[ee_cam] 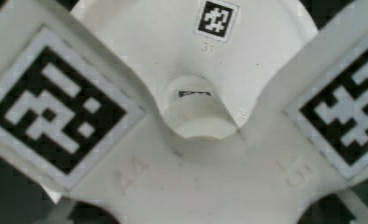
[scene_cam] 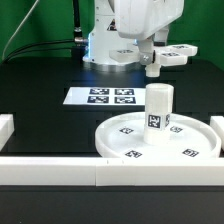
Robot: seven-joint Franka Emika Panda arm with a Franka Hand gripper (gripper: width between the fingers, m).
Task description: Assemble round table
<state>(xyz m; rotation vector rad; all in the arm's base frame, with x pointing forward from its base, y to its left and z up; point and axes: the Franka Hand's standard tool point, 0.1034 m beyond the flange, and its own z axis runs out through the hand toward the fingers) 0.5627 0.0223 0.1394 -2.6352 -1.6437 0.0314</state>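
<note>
Above the black desk (scene_cam: pixel 40 75), the end effector (scene_cam: pixel 152 66) clutched the cross-shaped piece (scene_cam: pixel 172 55), which likely next needed centring over the lower-right leg (scene_cam: pixel 158 108).

Disc (scene_cam: pixel 112 141), leg (scene_cam: pixel 160 100) and cross piece (ee_cam: pixel 184 165) are showing smooth, faintly glossy white plastic; their tags (ee_cam: pixel 56 95) are looking matt, printed; table top (scene_cam: pixel 40 75) is appearing matt black.
</note>
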